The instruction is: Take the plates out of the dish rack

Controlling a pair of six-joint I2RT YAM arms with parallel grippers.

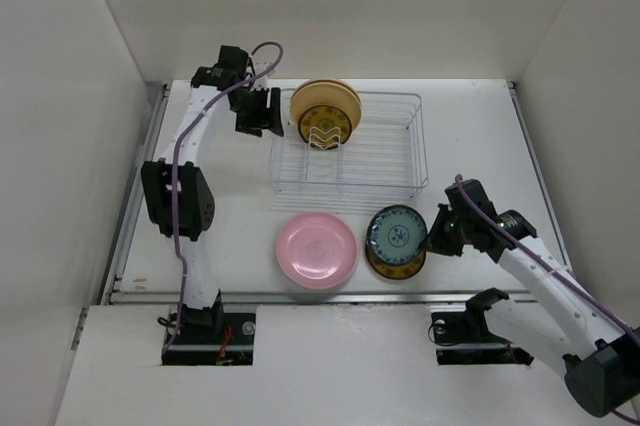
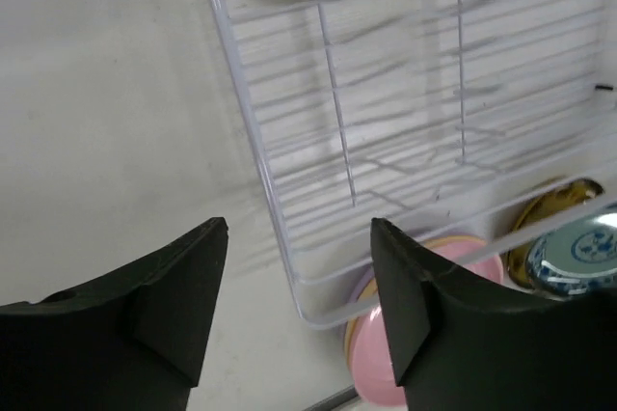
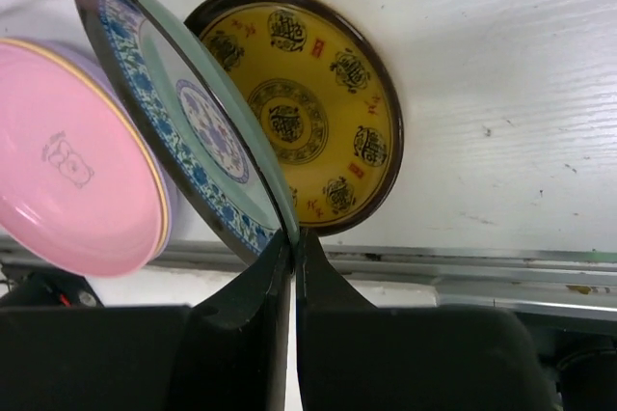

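Note:
The silver wire dish rack (image 1: 380, 151) holds upright cream and tan plates (image 1: 325, 98) and a dark-yellow patterned plate (image 1: 322, 127) at its far left end. On the table in front lie a pink plate (image 1: 316, 249) stacked on a lavender one (image 3: 168, 201), and a second dark-yellow patterned plate (image 1: 394, 266). My right gripper (image 3: 294, 237) is shut on the rim of a blue-patterned plate (image 3: 183, 112), held tilted over that yellow plate (image 3: 318, 102). My left gripper (image 2: 299, 225) is open and empty above the rack's left edge (image 2: 253, 155), beside the racked plates.
A metal rail (image 1: 330, 296) runs along the table's near edge, just below the unloaded plates. White walls close in the left, back and right. The rack's middle and right part show only bare wires (image 2: 415, 112).

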